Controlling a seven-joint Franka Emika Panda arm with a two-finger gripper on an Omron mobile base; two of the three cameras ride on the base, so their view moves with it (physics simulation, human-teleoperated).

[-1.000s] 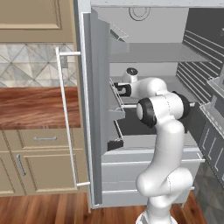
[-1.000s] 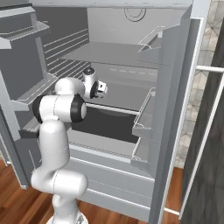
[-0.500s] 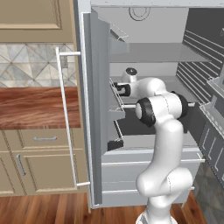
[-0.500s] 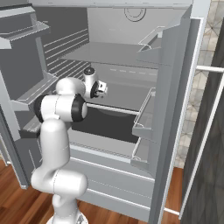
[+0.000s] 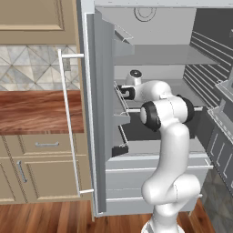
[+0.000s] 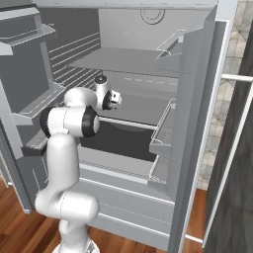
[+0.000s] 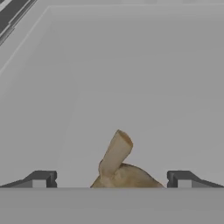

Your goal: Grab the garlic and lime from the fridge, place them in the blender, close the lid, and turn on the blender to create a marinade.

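We see the fridge (image 5: 150, 59) filling most of the left base view, its left door (image 5: 98, 113) swung open toward the frame's left with the long pale bar handle (image 5: 68, 123) standing in front of the beige cabinets (image 5: 32, 170) and the wooden counter (image 5: 38, 109). In the right base view the same fridge (image 6: 138, 64) spans the frame, with its right door (image 6: 197, 128) open along the right side and grey door bins (image 6: 163, 136) fixed to its inner face. The white arm (image 5: 168, 136) rises from the lower right of the left base view and bends into the fridge's middle shelf level; in the right base view the arm (image 6: 66, 148) rises from the lower left and reaches toward the centre. The gripper (image 7: 111, 179) sits at the bottom of the hand view with its two dark fingertips (image 7: 41, 178) spread wide apart, clamped on nothing. Between them, at the bottom centre of the hand view, we see the garlic (image 7: 119, 168), a tan bulb with a stubby stem leaning toward the upper right, resting on the pale grey shelf floor (image 7: 131, 78). We cannot tell whether the fingertips touch it.
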